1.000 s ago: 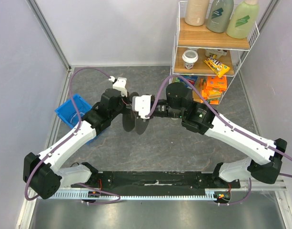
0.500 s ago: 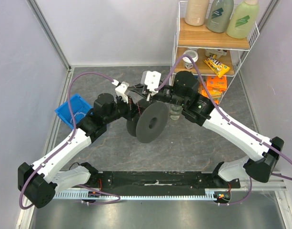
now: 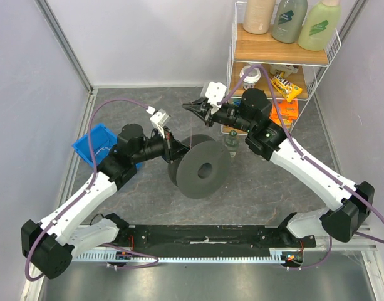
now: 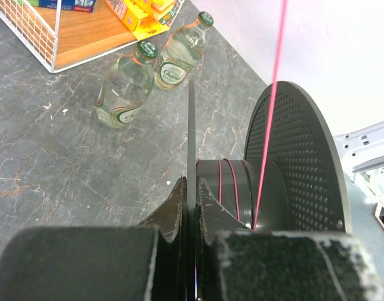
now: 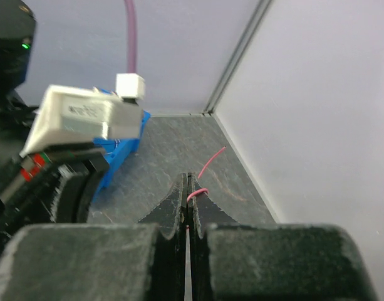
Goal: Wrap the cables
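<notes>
The dark grey perforated spool (image 3: 220,164) is held up in the air over the table's middle. My left gripper (image 3: 176,149) is shut on the thin edge of its back flange; the fingertips (image 4: 174,207) pinch it on both sides. A thin pink cable (image 4: 272,94) runs taut from above down to the spool's hub (image 4: 242,185), where two turns lie wound. My right gripper (image 3: 190,108) is raised behind the spool and shut on the cable; its short free end (image 5: 210,162) curls out past the fingertips (image 5: 179,194).
Two glass bottles (image 4: 126,84) stand on the table just right of the spool, beside a wire shelf rack (image 3: 276,69) with snacks and bottles. A blue bin (image 3: 96,143) sits at the left by the wall.
My right gripper has risen and moved back and to the right, drawing the cable away from the spool. The spool has turned so that its flat face shows more towards the camera.
</notes>
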### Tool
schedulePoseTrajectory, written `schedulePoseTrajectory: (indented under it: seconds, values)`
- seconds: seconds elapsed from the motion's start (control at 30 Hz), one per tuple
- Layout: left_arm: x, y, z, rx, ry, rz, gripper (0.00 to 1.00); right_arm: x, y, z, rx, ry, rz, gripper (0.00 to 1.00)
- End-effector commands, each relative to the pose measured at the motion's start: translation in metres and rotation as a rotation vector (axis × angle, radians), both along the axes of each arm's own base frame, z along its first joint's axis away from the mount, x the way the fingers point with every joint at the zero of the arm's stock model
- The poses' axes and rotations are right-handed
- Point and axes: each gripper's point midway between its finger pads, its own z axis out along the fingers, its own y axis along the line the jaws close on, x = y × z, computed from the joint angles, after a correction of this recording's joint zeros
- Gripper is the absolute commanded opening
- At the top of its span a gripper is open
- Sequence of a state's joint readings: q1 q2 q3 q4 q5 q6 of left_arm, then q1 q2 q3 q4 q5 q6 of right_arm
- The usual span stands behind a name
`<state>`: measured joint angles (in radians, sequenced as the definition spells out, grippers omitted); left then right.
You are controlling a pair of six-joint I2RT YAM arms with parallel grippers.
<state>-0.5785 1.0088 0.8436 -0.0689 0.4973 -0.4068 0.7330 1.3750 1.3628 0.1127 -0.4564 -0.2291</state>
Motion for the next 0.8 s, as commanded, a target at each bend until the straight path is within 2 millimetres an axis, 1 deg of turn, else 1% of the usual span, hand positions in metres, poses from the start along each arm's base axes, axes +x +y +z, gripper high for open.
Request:
schedulePoseTrajectory:
  seconds: [0.0,0.03,0.1,0.2,0.33,0.4,0.5,0.63,0.77]
  values:
    - [-0.018,-0.001,0.031,-0.111,-0.008,-0.090,0.02,0.004,-0.030,0.042,0.104,-0.068,-0.051,0.00]
    - [-0.020,-0.001,0.037,-0.132,-0.032,-0.115,0.02,0.007,-0.034,0.039,0.097,-0.061,-0.060,0.00]
    - [-0.029,0.000,0.043,-0.151,-0.048,-0.171,0.02,0.015,-0.045,0.031,0.088,-0.047,-0.089,0.00]
    - [-0.040,0.005,0.046,-0.169,-0.048,-0.233,0.02,0.028,-0.061,0.015,0.066,-0.013,-0.127,0.00]
    - [-0.044,0.016,0.057,-0.210,-0.023,-0.253,0.02,0.043,-0.083,-0.007,0.047,0.036,-0.182,0.00]
    - [-0.040,0.022,0.065,-0.235,-0.005,-0.233,0.02,0.050,-0.094,-0.017,0.047,0.068,-0.214,0.00]
    - [-0.033,0.030,0.072,-0.262,0.029,-0.199,0.02,0.057,-0.111,-0.024,0.063,0.106,-0.263,0.00]
    - [-0.028,0.034,0.079,-0.312,0.079,-0.169,0.02,0.057,-0.120,-0.032,0.086,0.157,-0.310,0.00]
    - [-0.016,0.040,0.094,-0.386,0.123,-0.131,0.02,0.058,-0.132,-0.057,0.091,0.234,-0.383,0.00]
